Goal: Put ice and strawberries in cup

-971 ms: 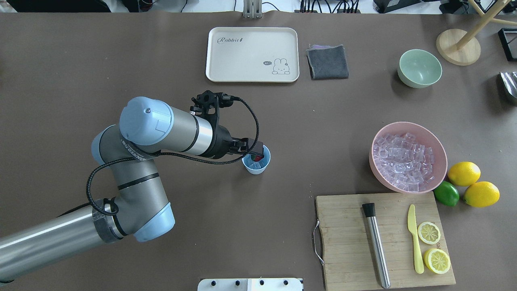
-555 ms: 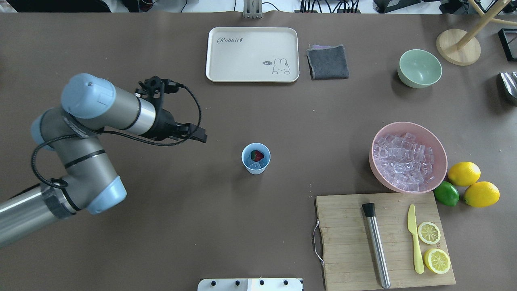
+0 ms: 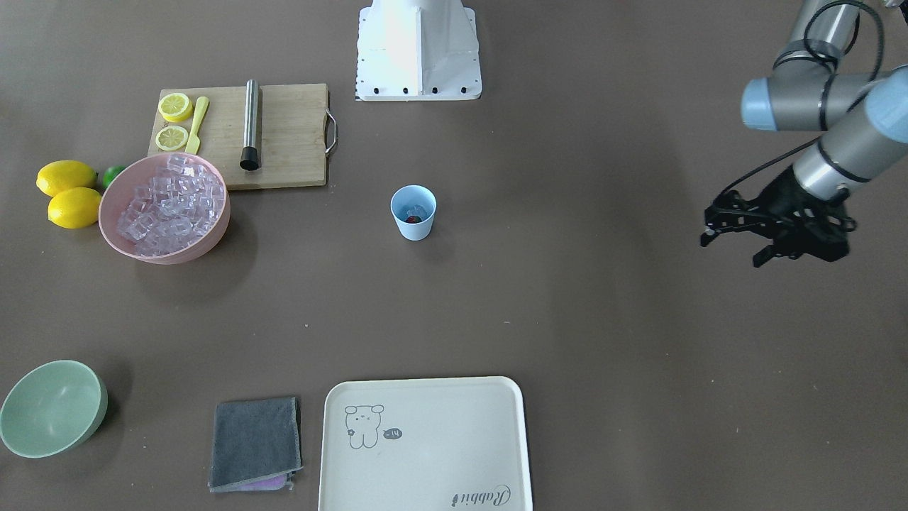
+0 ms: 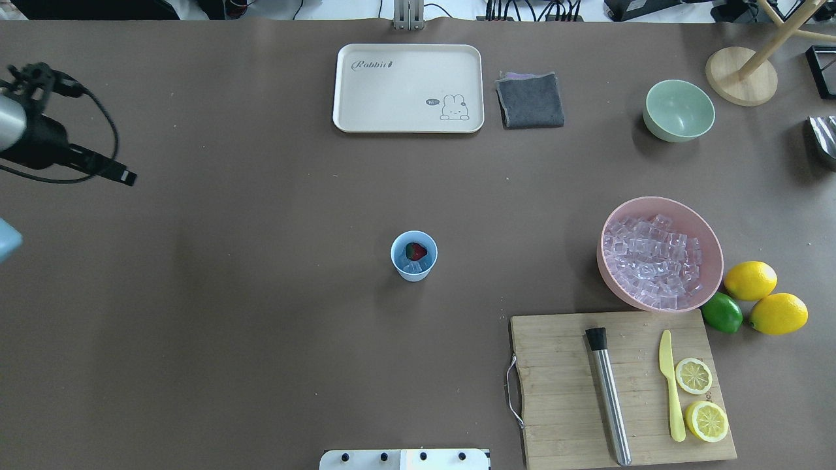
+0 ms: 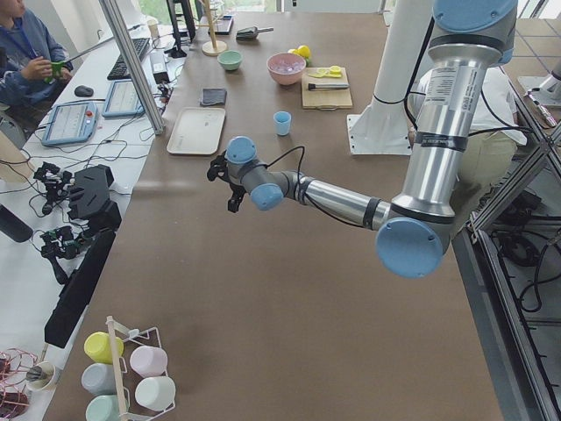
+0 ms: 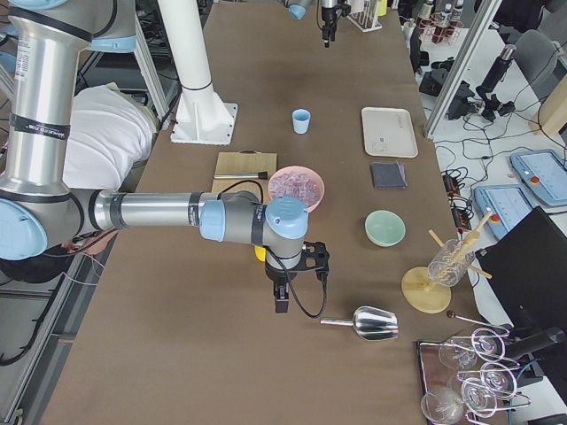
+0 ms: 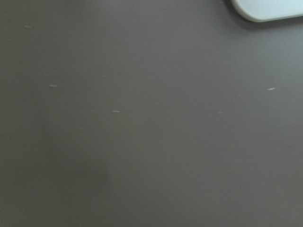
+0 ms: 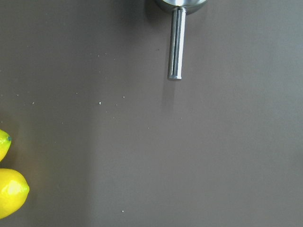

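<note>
The small light-blue cup stands alone mid-table; it also shows in the front view. Inside it lie a red strawberry and a few clear ice cubes. More ice fills the pink bowl on the right. My left gripper is open and empty, far to the left of the cup and above bare table. My right gripper shows only in the right side view, near the lemons; I cannot tell whether it is open or shut.
A wooden cutting board holds a steel muddler, a yellow knife and two lemon halves. Two lemons and a lime lie beside the pink bowl. A cream tray, grey cloth and pale-green bowl sit at the back. A metal scoop lies near my right gripper.
My left gripper was at the cup with the strawberry, let it go into the cup, and has drawn far back to the left. The cup has not moved.
</note>
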Motion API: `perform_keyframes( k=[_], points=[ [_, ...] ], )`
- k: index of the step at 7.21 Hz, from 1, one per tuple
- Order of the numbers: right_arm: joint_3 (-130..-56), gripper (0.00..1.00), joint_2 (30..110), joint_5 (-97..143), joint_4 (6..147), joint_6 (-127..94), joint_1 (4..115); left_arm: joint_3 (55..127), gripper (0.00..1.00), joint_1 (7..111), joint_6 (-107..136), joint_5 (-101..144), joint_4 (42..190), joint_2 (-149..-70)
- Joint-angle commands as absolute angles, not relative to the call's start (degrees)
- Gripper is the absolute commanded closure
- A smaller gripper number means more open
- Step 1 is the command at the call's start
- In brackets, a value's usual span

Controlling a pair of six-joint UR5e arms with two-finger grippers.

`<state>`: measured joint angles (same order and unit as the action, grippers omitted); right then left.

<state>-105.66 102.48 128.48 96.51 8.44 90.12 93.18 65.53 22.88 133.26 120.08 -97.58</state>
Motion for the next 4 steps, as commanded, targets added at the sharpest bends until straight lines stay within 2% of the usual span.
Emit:
perform_keyframes(
  k=[1,3,4],
  points=[
    [-105.6,0.0,102.5,128.5,96.5,8.4,90.2,93.4,0.02,79.1,0.2,137.6,105.0,-95.7],
    [-105.6,0.0,102.5,128.5,96.5,8.4,90.2,92.6,0.02,85.2,-19.4,137.8,92.9,-95.3],
    [-105.6,0.0,102.5,128.5,96.5,8.4,90.2,91.6,0.02,86.6,-22.6,137.8,92.3,-91.0]
  ],
)
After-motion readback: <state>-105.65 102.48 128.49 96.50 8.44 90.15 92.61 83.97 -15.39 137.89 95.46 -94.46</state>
